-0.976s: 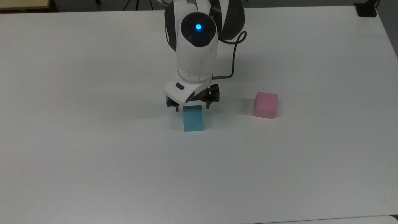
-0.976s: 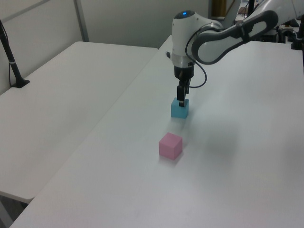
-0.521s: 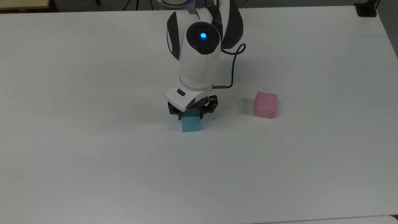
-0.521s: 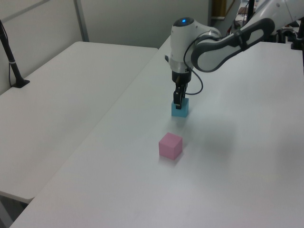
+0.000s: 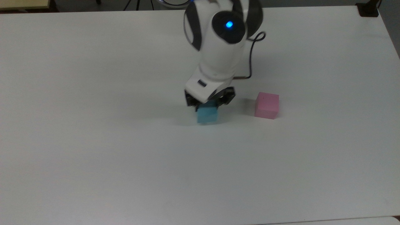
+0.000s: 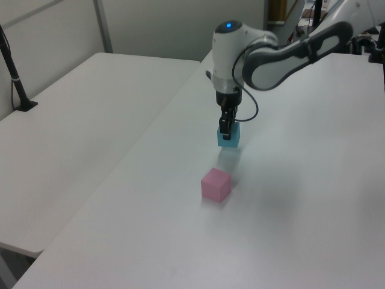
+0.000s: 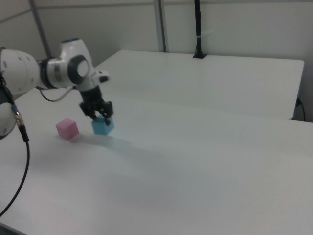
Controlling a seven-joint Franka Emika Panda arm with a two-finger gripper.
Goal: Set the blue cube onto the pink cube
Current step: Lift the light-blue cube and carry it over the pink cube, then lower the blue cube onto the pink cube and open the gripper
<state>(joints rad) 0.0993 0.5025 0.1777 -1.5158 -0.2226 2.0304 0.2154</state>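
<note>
The blue cube [image 5: 207, 114] hangs a little above the white table [image 5: 93, 156], with my gripper [image 5: 208, 105] shut on its upper part. A soft shadow lies on the table under it. In the left view the blue cube [image 6: 228, 136] is held by the gripper [image 6: 225, 127] beyond the pink cube [image 6: 216, 184]. The pink cube [image 5: 266, 105] rests on the table to the top view's right of the held cube, apart from it. In the right view the blue cube [image 7: 102, 126] hangs from the gripper [image 7: 99, 115] just to the right view's right of the pink cube [image 7: 67, 128].
A second white table [image 6: 78, 120] adjoins on the left view's left, with a black post [image 6: 15, 78] clamped at its far edge. A black cable [image 5: 250, 67] loops off the arm's wrist. The same black post [image 7: 198, 29] stands at the back in the right view.
The gripper closed on the blue cube, lifted it off the table and carried it toward the top view's right, nearer the pink cube. The pink cube has not moved.
</note>
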